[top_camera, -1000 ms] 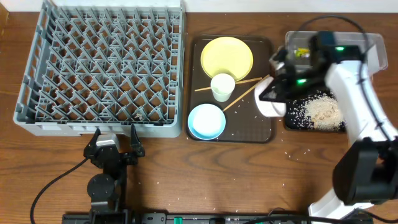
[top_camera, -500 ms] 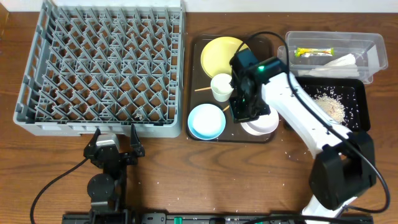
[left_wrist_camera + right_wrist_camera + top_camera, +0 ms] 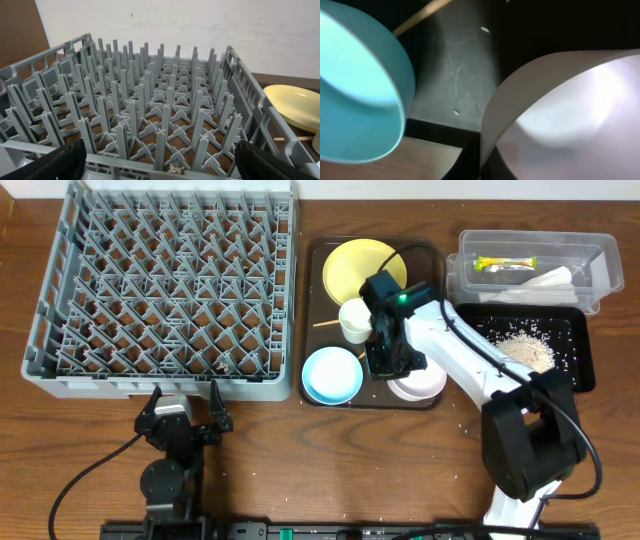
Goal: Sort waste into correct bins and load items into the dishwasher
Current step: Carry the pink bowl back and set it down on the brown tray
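The arm (image 3: 452,352) covers the white bowl (image 3: 430,384), right jaws shut; left jaws gape.

The dish rack (image 3: 165,285) is set at left, the serving tray (image 3: 318,290) just right of it — plate (image 3: 355,265) at its far end, cup (image 3: 355,318) nearer, left bowl (image 3: 332,374) and right bowl (image 3: 425,383) nearest. Further right, the tub (image 3: 590,250) is placed far, the shallow tray (image 3: 580,370) just nearer.
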You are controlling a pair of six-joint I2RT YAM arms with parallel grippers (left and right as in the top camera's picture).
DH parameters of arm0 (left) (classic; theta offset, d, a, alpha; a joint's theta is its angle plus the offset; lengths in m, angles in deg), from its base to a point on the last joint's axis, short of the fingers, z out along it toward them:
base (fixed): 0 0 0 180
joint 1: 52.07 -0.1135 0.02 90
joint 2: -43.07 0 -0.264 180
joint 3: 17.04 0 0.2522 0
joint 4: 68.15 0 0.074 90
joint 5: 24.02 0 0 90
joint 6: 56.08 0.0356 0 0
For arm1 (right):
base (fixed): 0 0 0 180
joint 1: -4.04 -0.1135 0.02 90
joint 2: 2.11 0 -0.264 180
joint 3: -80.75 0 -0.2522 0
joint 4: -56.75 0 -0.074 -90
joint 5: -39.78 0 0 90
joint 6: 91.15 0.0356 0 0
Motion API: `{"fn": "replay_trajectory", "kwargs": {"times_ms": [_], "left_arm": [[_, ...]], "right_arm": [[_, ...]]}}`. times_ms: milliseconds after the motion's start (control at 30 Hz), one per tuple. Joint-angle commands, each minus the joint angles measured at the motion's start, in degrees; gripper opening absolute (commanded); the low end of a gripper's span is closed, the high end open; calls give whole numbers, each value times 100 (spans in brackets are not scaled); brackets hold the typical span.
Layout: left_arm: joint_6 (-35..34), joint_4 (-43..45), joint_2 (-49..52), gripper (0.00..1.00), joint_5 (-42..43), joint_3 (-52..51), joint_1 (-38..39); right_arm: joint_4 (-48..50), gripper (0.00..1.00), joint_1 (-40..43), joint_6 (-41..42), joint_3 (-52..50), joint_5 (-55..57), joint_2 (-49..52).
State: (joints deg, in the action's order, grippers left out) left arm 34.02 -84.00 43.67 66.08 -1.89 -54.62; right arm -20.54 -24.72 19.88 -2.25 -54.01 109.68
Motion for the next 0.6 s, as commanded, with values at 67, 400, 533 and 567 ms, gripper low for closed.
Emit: {"fn": "replay_trajectory", "kwargs": {"times_ms": [67, 400, 533, 567], "left_arm": [[72, -210, -37, 96, -70, -116, 17], [72, -210, -37, 96, -70, -116, 17], [72, -210, -37, 96, -70, -116, 17], [72, -210, -37, 96, -70, -116, 17]], "right_arm": [[118, 36, -48, 116, -192, 66, 181], [-35, 53, 76, -225, 485, -466, 28], [-70, 52, 203, -326, 1045, -459, -164], [-55, 51, 229, -334, 1147, -461, -177]]}}
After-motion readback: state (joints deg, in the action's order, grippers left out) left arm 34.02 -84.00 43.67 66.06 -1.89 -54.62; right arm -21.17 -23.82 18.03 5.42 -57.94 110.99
